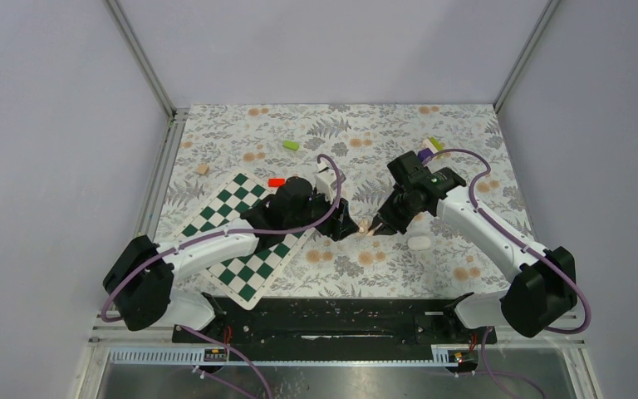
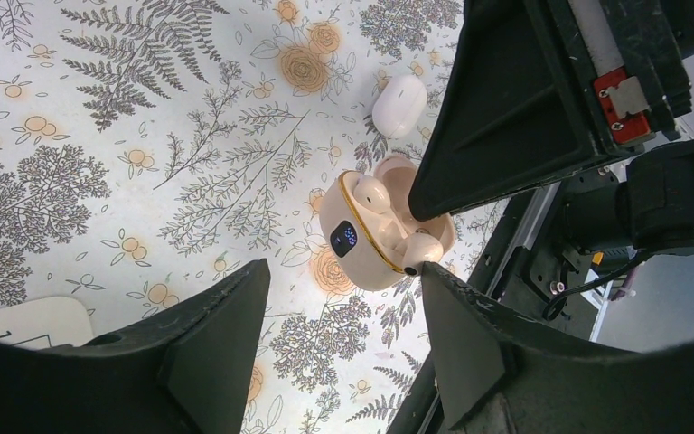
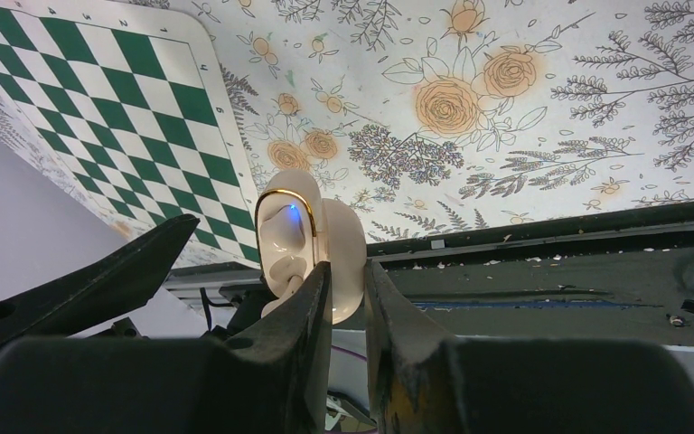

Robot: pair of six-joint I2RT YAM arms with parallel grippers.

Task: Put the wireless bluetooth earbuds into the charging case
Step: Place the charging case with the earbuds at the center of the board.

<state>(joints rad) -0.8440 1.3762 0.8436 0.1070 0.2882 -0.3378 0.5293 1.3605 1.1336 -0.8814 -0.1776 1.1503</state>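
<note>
From above, the charging case (image 1: 364, 225) is held up above the flowered worktop (image 1: 432, 133) at the middle of the view, with the open left claw (image 1: 345, 226) at its 9 o'clock and the right claw (image 1: 380, 224) holding it at its 3 o'clock. The chessboard (image 1: 241, 241) is further off toward 9, and a white oval thing (image 1: 419, 243) sits at 4. In the left wrist view the case is open. Its gold rim, and so its long axis, runs from 11 to 5 o'clock, and its mouth faces about 2. One earbud (image 2: 372, 193) sits in its well. A second earbud (image 2: 422, 249) lies askew at the rim, stem toward 7. The left claw gapes wide on nothing, the case just ahead of its tips. In the right wrist view the case stands with its long axis from 12 to 6 o'clock. The right claw is pinched nearly shut against it. I cannot tell whether it nips the earbud or the case itself. The case looks light, hard and slick. It would likely skid or tip under a push, and the hinged lid looks like its weak part. I would take hold across the lower shell's broad sides.
</note>
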